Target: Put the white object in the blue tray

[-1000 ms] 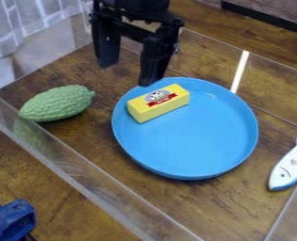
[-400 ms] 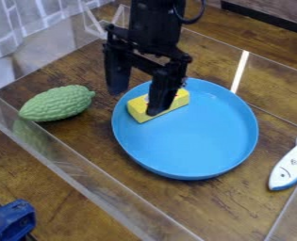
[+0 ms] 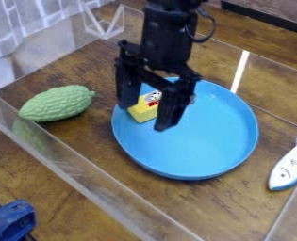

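Observation:
The white object (image 3: 289, 164), a slim fish-shaped toy with pale blue edging, lies on the wooden table at the right edge, outside the blue tray. The round blue tray (image 3: 214, 136) sits in the middle of the table. My gripper (image 3: 148, 105) hangs pointing down over the tray's left rim, open, its two dark fingers standing either side of a yellow block with a red label (image 3: 147, 108) that rests in the tray. Nothing is held. The fish is far to the right of the gripper.
A green bumpy fruit-shaped toy (image 3: 57, 103) lies on the table left of the tray. A clear acrylic wall (image 3: 62, 160) borders the near left side. Something blue (image 3: 8, 221) sits at the bottom left corner outside the wall.
The gripper has come down and toward the right front, from behind the tray's far left rim to over the yellow block. It stayed open throughout. The objects have not moved.

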`<state>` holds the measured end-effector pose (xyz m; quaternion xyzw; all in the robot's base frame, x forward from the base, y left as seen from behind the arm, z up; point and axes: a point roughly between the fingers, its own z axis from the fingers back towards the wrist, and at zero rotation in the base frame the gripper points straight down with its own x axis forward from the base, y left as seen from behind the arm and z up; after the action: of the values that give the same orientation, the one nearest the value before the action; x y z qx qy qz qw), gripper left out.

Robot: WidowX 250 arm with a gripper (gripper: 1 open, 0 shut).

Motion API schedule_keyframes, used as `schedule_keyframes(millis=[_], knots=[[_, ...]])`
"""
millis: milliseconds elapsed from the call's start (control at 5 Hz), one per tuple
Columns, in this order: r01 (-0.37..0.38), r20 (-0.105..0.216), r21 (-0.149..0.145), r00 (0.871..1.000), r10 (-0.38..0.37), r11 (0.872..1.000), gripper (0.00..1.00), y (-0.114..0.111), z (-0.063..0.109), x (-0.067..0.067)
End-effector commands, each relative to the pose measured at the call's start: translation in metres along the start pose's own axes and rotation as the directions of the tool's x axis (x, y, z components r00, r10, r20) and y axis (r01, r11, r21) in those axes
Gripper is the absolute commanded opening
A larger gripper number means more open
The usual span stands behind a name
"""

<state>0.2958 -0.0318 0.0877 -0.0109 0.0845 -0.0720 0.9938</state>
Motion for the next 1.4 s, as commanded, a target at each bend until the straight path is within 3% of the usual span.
schedule_keyframes(millis=[0,400,800,1000,1200], knots=[[0.078,0.076,0.01,0.994,-0.079,0.997,1.0,-0.017,0.015,0.015],[0.206,0.125,0.034,0.97,-0.208,0.978,1.0,-0.064,0.012,0.043],[0.294,0.162,0.053,0.94,-0.299,0.954,1.0,-0.111,-0.002,0.065],[0.301,0.193,0.052,0.933,-0.305,0.952,1.0,-0.115,-0.01,0.074],[0.297,0.214,0.064,0.928,-0.304,0.953,1.0,-0.114,-0.005,0.079]])
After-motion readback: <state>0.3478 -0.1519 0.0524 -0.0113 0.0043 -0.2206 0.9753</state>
